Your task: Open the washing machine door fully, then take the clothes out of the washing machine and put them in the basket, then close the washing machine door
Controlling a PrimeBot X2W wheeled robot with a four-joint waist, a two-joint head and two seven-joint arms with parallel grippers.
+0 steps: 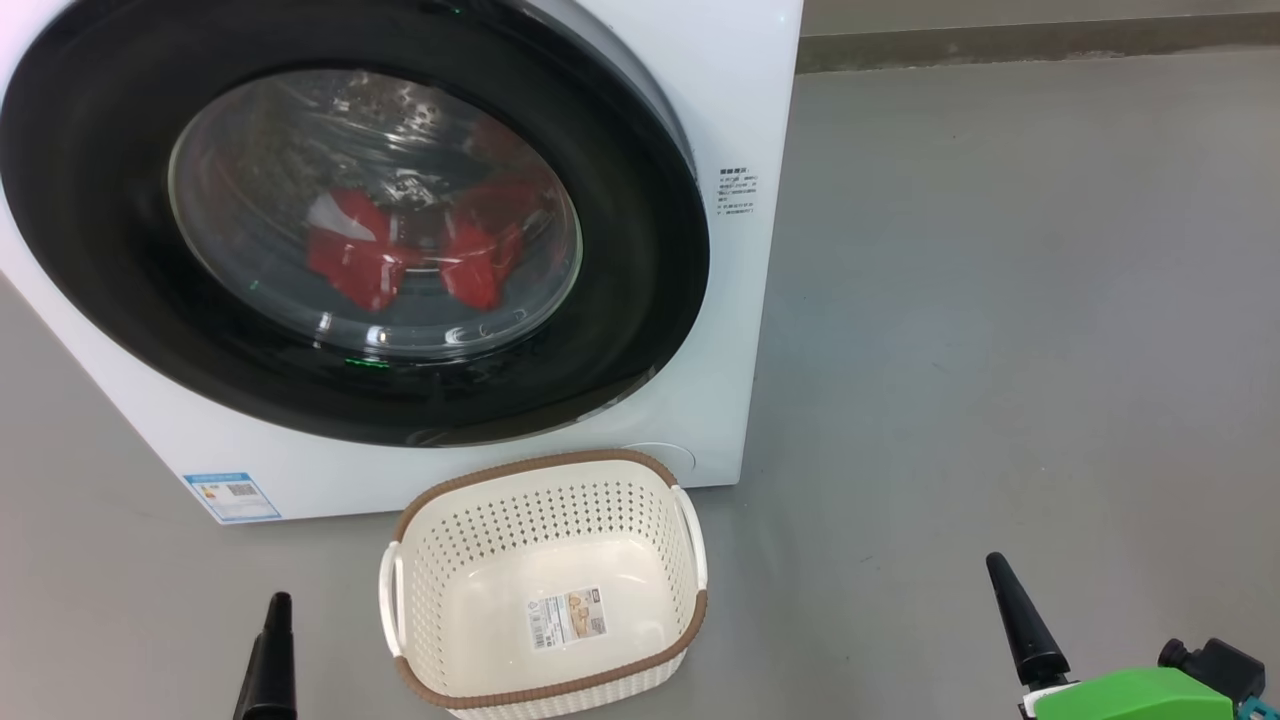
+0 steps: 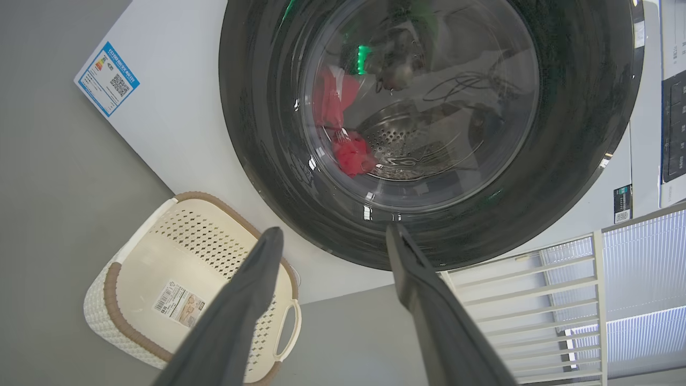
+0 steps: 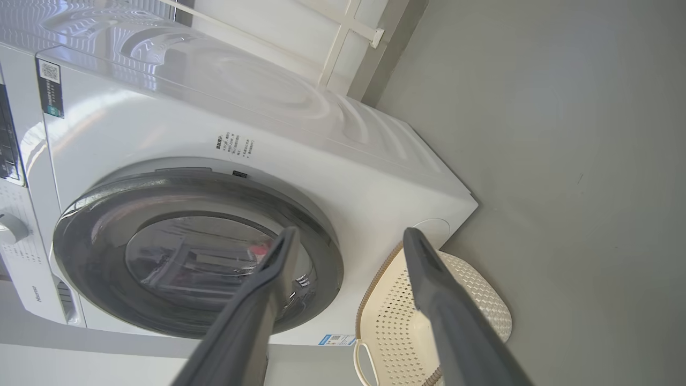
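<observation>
The white washing machine (image 1: 725, 330) stands at the left, and its washing machine door (image 1: 110, 250), black-rimmed with a glass bowl, lies against its front. Red clothes (image 1: 365, 255) show through the glass, inside the drum. The cream basket (image 1: 545, 468) sits on the floor in front of the machine with nothing in it but its label sticker. My left gripper (image 2: 335, 229) is open, well short of the door's lower rim (image 2: 257, 134), with the basket (image 2: 126, 321) to its right. My right gripper (image 3: 351, 230) is open too, to the right of the basket (image 3: 482, 300). Both hold nothing.
Grey floor (image 1: 1000, 300) spreads to the right of the machine up to a wall base strip (image 1: 1000, 45). A white window grille (image 2: 536, 279) stands beside the machine. A blue label sticker (image 1: 232, 495) marks its lower left corner. My right arm's green part (image 1: 1140, 695) is at the bottom right.
</observation>
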